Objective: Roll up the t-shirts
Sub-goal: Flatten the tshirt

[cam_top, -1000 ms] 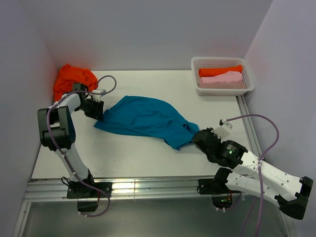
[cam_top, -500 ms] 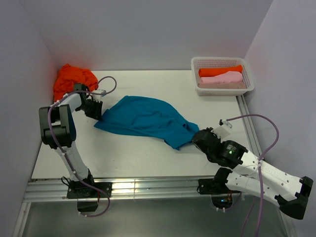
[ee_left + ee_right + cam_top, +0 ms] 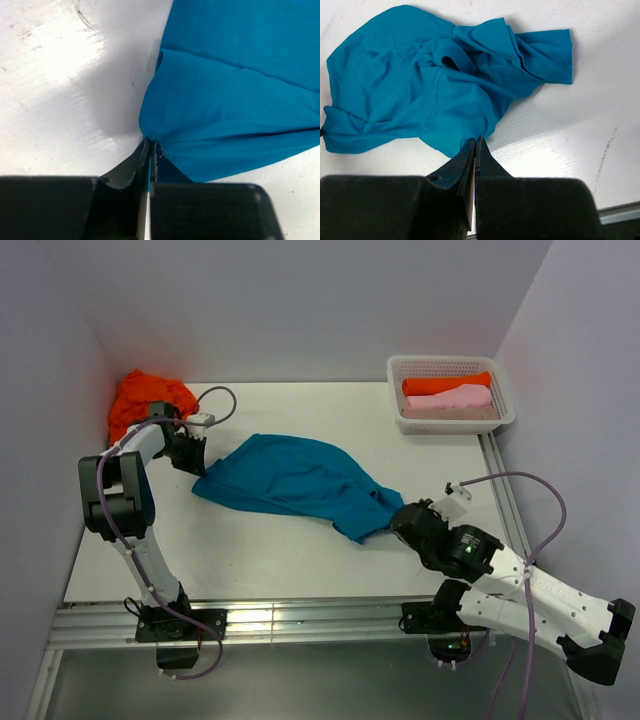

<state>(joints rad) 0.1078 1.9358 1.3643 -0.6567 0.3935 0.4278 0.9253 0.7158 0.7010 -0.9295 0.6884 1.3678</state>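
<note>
Teal t-shirt (image 3: 290, 478) lies spread, left fingers (image 3: 131, 169) clamped on an edge, right fingers shut, whether on cloth or not being unclear.

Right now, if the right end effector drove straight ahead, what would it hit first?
The teal shirt. The right end effector is shut; whether it pinches cloth is unclear. Straight on is more crumpled shirt.

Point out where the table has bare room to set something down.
Bare table along the back, between the crumpled orange t-shirt and the white basket, and along the near edge in front of the teal t-shirt. Crowded across the middle, where that shirt stretches from the left gripper to the right gripper.
</note>
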